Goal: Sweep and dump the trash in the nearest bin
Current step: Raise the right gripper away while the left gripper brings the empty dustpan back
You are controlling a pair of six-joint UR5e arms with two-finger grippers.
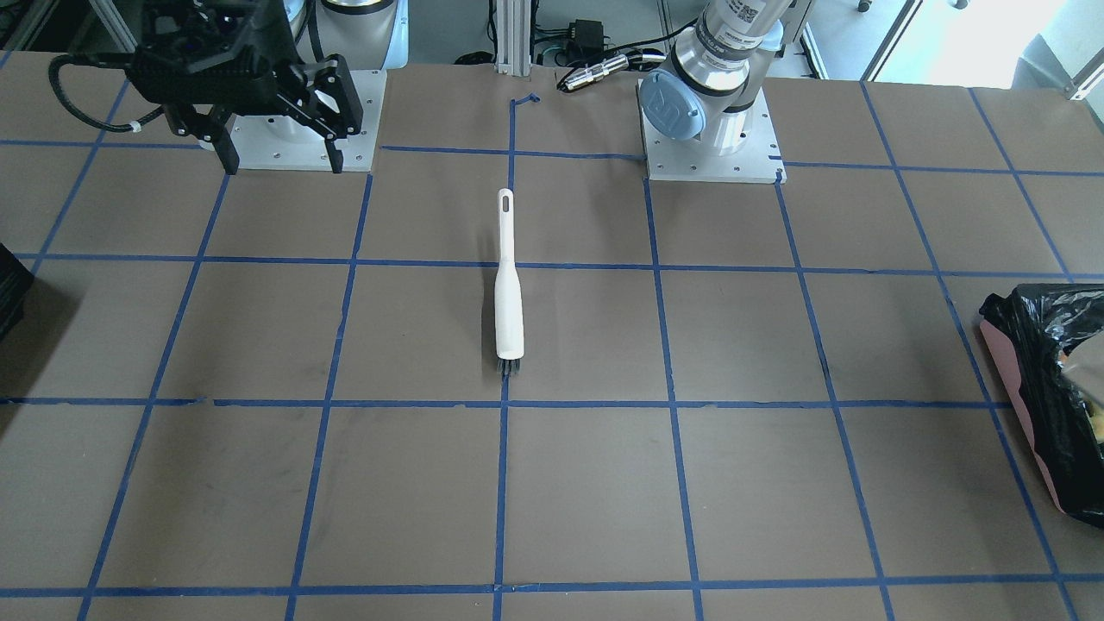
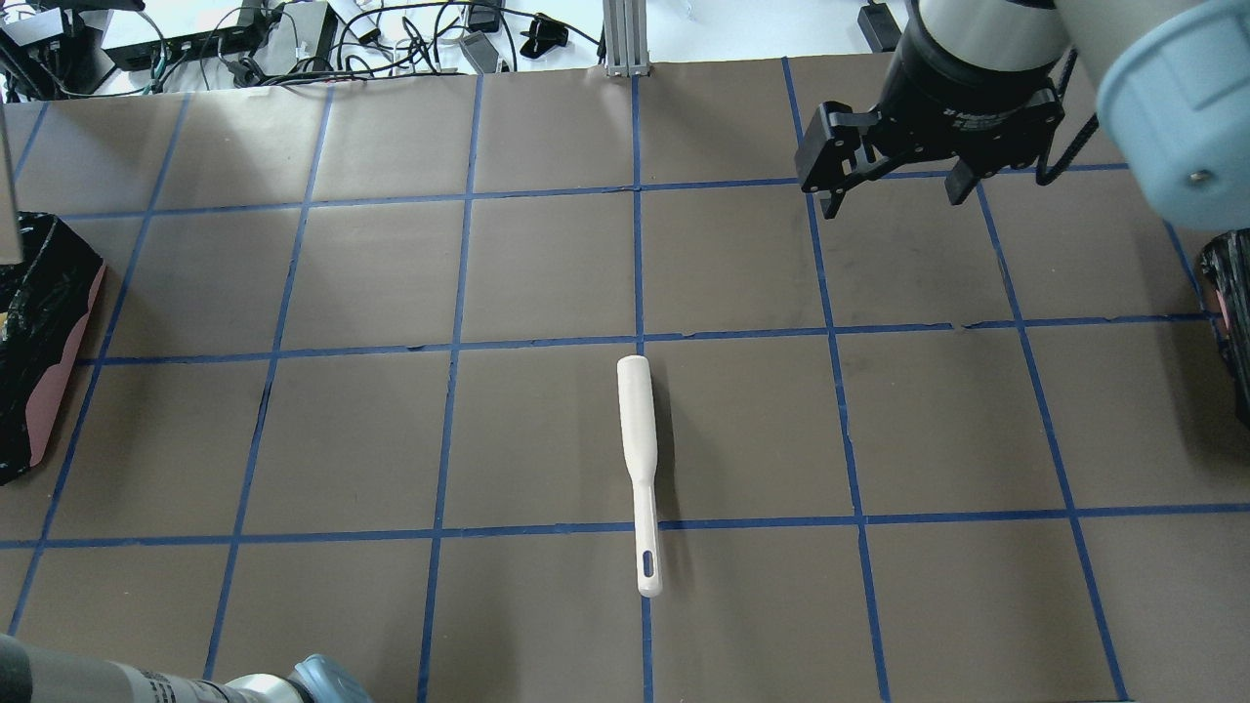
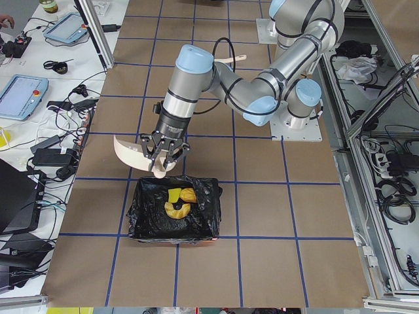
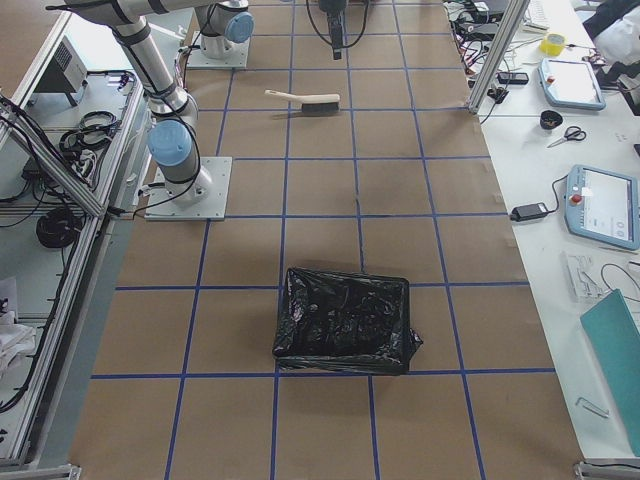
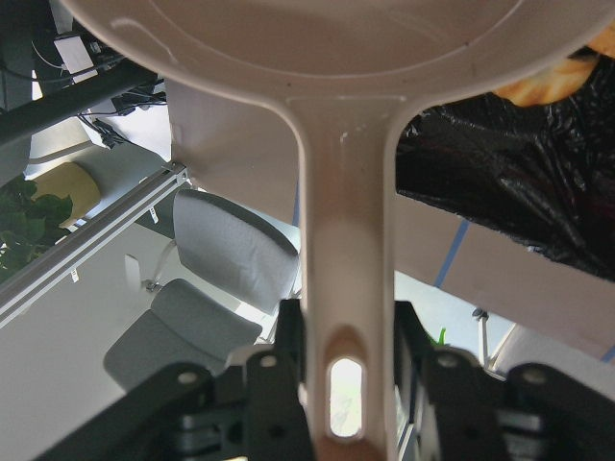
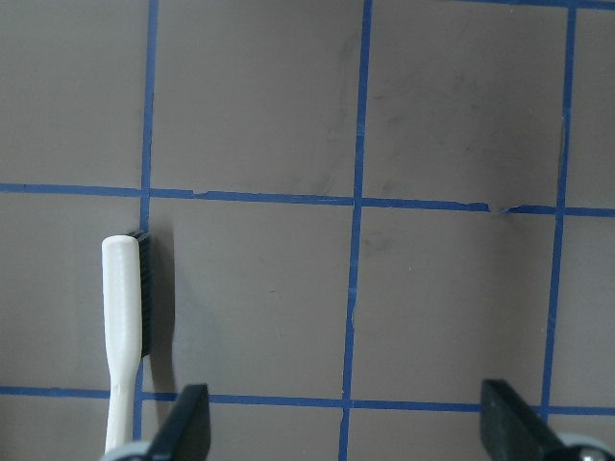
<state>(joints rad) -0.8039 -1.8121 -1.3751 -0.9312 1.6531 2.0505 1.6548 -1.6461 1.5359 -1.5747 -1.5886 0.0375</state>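
left jaws pinch the dustpan (image 5: pixel 346 192) handle, pan tipped high above the rim of the bin (image 3: pixel 141 226), lower centre; trash (image 3: pixel 178 204) lies inside it. right jaws spread, empty. risk: pulling away could loosen the pan.

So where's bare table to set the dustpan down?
Bare squares lie between the white long-handled brush and the black-lined pink bin, and on the brush's other side. It is crowded at that bin, where the left gripper holds the cream dustpan.
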